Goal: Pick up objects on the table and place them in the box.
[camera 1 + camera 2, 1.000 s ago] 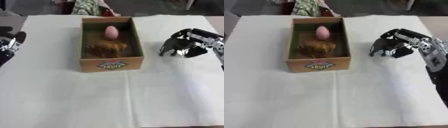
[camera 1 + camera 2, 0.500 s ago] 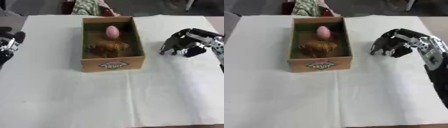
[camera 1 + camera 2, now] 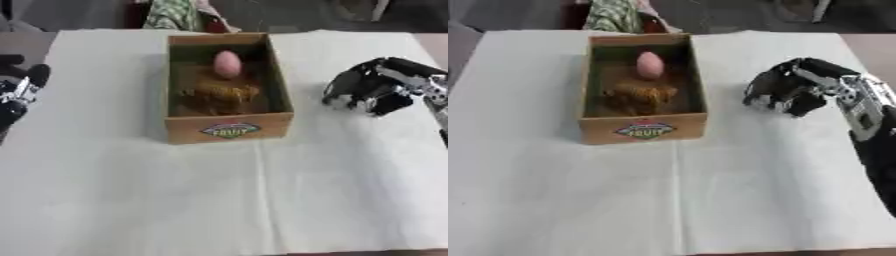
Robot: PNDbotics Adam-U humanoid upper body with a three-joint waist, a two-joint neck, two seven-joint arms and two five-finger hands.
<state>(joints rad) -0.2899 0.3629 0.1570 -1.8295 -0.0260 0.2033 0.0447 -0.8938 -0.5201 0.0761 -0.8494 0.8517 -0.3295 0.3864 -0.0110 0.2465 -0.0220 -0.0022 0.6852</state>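
Right of the box (image 3: 642, 131), the right hand (image 3: 791, 91) hung palm-down over the white table (image 3: 737, 185), its fingers curled under and grasping nothing. A pink egg (image 3: 649, 65) and a brown clump (image 3: 637, 96) lay inside the box, while the left hand (image 3: 19, 90) showed at the left edge, its fingers too unclear to judge.

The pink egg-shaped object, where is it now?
The pink egg-shaped object lies inside the box, toward its far end, just behind a brownish-yellow clump, left of the right hand.

Black hand (image 3: 794, 92), silver joints
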